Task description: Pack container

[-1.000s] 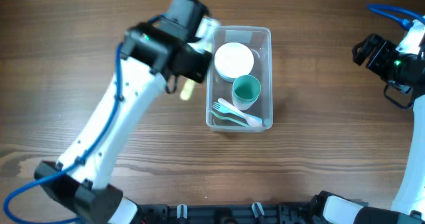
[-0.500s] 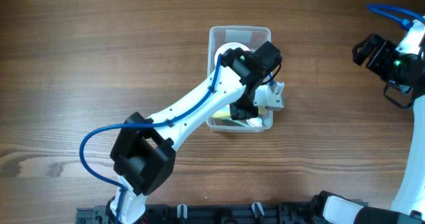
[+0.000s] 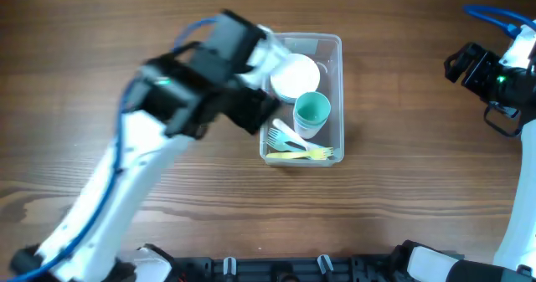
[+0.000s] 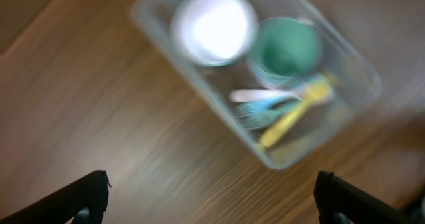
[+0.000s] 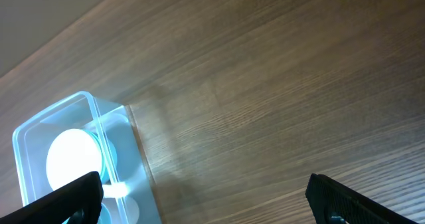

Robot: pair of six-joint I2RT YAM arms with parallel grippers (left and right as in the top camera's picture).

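Observation:
The clear container (image 3: 339, 89) stands mid-table and holds a white bowl (image 3: 295, 74), a teal cup (image 3: 311, 112), a white spoon (image 3: 289, 135) and a yellow fork (image 3: 306, 154). My left gripper (image 3: 254, 115) is blurred with motion, just left of the container's rim and above the table. In the left wrist view the gripper (image 4: 212, 204) is open and empty, with the container (image 4: 358, 74), yellow fork (image 4: 292, 114) and cup (image 4: 287, 48) ahead of it. My right gripper (image 3: 473, 69) hangs open at the far right, well away. Its wrist view shows it empty (image 5: 212, 204) and the container (image 5: 40, 121) at lower left.
Bare wooden tabletop (image 3: 402, 190) surrounds the container on all sides. The left arm's white links (image 3: 126, 173) stretch from the front left corner toward the container. The right arm's base (image 3: 519, 232) rises along the right edge.
The left gripper was over the container with the yellow fork. It has opened, left the fork lying in the container's near end, and swung back to the left. The right arm has stayed still.

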